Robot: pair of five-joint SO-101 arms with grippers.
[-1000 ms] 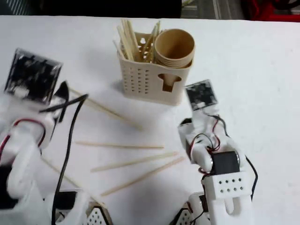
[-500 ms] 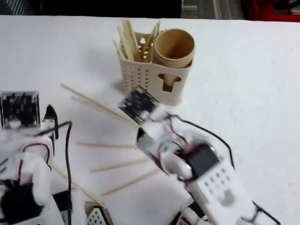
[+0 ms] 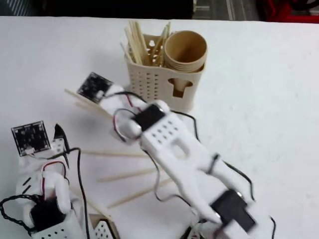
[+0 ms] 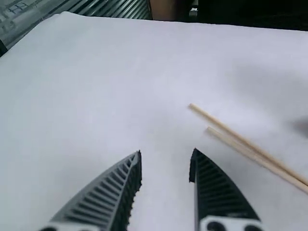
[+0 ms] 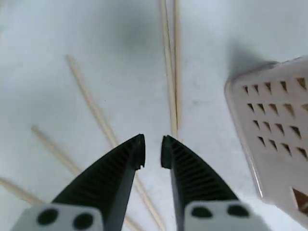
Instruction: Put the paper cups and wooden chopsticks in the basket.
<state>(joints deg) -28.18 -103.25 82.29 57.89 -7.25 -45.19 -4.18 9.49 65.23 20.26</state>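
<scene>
White table [image 3: 269, 89] carries everything. At its far middle the basket [image 3: 159, 87] holds stacked paper cups [image 3: 185, 50] and wooden chopsticks [image 3: 142, 42] standing in it. Just left lies a pair of loose chopsticks [image 5: 171, 72]. The right gripper [image 5: 153, 149] hangs over one end of them, jaws a narrow slit apart, empty. Further chopsticks [image 3: 124, 175] lie nearer. At near left, the left gripper [image 4: 166, 166] gapes wider, empty.
</scene>
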